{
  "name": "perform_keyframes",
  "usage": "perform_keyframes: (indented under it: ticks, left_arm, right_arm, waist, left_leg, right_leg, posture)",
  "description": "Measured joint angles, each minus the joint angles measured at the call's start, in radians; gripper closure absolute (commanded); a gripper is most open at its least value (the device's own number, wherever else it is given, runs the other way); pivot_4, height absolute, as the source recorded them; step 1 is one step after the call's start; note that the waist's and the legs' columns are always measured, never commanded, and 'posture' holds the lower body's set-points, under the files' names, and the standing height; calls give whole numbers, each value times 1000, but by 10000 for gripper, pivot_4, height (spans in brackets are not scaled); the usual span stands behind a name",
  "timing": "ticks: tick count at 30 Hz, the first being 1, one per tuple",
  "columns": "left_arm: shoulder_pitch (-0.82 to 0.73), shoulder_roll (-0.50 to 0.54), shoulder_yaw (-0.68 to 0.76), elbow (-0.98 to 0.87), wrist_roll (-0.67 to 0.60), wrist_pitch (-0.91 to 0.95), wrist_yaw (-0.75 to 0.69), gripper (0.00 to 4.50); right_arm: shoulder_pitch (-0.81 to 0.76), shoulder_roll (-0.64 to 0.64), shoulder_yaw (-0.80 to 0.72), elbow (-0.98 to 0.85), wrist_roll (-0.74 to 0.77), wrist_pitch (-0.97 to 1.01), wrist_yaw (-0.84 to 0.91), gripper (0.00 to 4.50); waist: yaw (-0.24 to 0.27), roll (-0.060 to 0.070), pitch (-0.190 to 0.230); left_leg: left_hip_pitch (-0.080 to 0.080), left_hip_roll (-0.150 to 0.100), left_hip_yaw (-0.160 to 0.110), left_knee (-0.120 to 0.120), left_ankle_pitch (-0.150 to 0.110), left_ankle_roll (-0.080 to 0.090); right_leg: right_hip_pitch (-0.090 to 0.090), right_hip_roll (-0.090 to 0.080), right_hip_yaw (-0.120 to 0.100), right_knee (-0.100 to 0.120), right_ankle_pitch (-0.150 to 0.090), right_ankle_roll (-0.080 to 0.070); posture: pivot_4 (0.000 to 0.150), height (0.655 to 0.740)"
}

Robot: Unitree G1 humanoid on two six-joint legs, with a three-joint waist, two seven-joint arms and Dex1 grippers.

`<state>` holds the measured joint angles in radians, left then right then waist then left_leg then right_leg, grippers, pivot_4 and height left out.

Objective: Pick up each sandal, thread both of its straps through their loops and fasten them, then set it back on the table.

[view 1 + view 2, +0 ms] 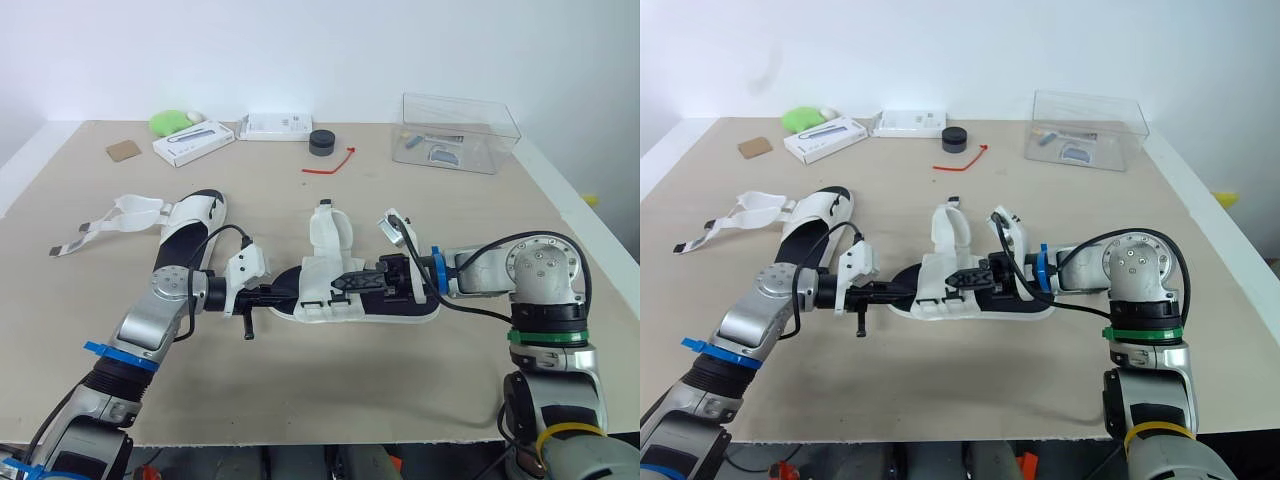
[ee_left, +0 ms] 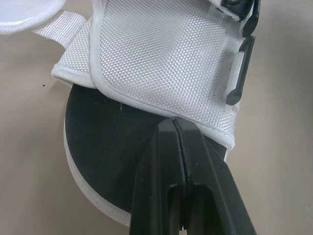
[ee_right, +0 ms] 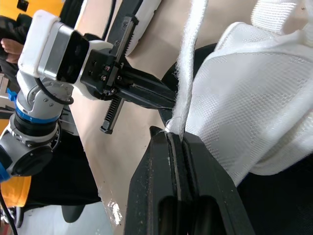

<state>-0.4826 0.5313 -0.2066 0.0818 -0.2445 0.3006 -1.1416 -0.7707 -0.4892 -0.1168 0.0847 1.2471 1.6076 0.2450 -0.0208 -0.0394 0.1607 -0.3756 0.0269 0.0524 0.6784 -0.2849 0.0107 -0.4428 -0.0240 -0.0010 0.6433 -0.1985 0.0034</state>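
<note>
the sandal (image 1: 330,290) lies at the middle of the table (image 1: 400,380). our right gripper (image 3: 175,134), reaching in from 3 o'clock, pinches its white strap (image 3: 188,73). our left gripper (image 2: 174,122), fingers pressed together, touches its 9 o'clock end. the second sandal (image 1: 190,230) lies at 10 o'clock.

No legible text or labels anywhere.
</note>
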Motion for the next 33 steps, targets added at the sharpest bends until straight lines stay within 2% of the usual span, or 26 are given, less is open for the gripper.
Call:
perform_keyframes:
  ticks: [6,15,24,33]
  left_arm:
    - [0,0,0,5,1,-9,-1,45000]
    - [-4,-1,-9,6,4,-19,-1,45000]
    - [-14,-4,-17,11,8,-23,-1,45000]
    - [-19,-7,-23,27,9,-42,-2,45000]
  right_arm:
    - [0,0,-7,38,101,0,-93,44569]
    - [49,-11,-13,66,356,-22,-303,44569]
    - [101,-114,118,59,649,-193,-495,44569]
    - [139,-160,156,-2,694,-257,-503,44569]
  waist:
    - [0,0,0]
    - [0,0,0]
    - [0,0,0]
    - [0,0,0]
  left_leg:
    - [0,0,0,0,0,0]
    - [-1,1,0,-1,-1,2]
    - [-2,1,0,-1,-2,3]
    - [-2,1,0,-1,-1,3]
  right_leg:
    - [0,0,0,0,0,0]
    - [0,0,0,-2,0,0]
    - [0,0,0,-4,-1,3]
    - [0,0,0,-5,-3,7]
  posture:
    - [1500,7400]
    - [1500,7400]
    - [1500,7400]
    - [1500,7400]
